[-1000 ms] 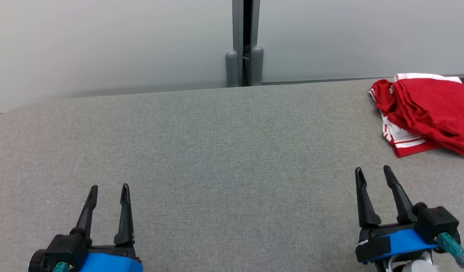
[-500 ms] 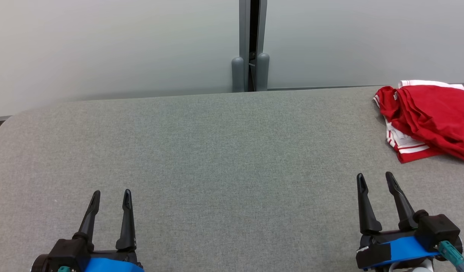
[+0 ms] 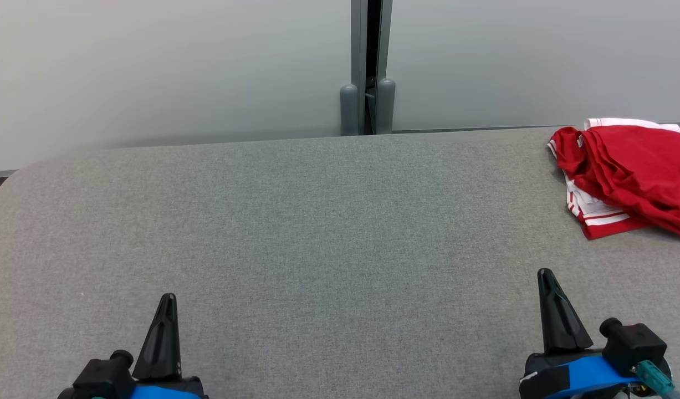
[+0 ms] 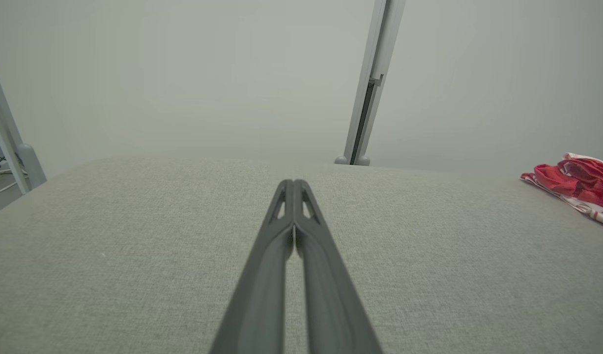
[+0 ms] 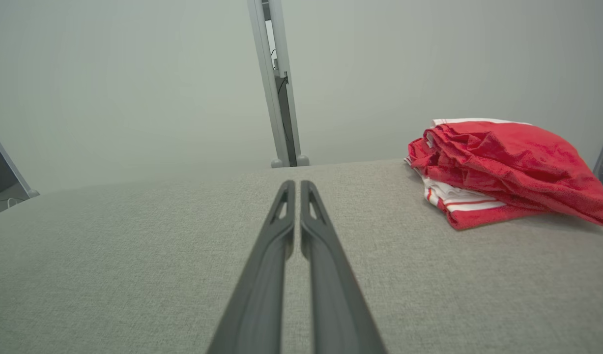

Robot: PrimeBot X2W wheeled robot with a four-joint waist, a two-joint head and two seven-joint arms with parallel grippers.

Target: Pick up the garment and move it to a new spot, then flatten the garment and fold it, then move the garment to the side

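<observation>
garment (image 3: 633, 172): red-white, bunched, bench (image 3: 317, 221) far right corner | bearing: ahead-right of right gripper (image 3: 546, 274), well apart; long axis seems to slant from far edge toward right edge | right arm nearer; left gripper (image 3: 168, 299) front left | both pinched closed, holding nothing | grey fabric top; pale wall panels (image 3: 151, 66), grey post (image 3: 367, 66) behind

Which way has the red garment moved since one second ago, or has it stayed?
No, it has not moved. The garment lies equally far right of the grey post, by the back edge of the table; the camera alone shifted.
</observation>
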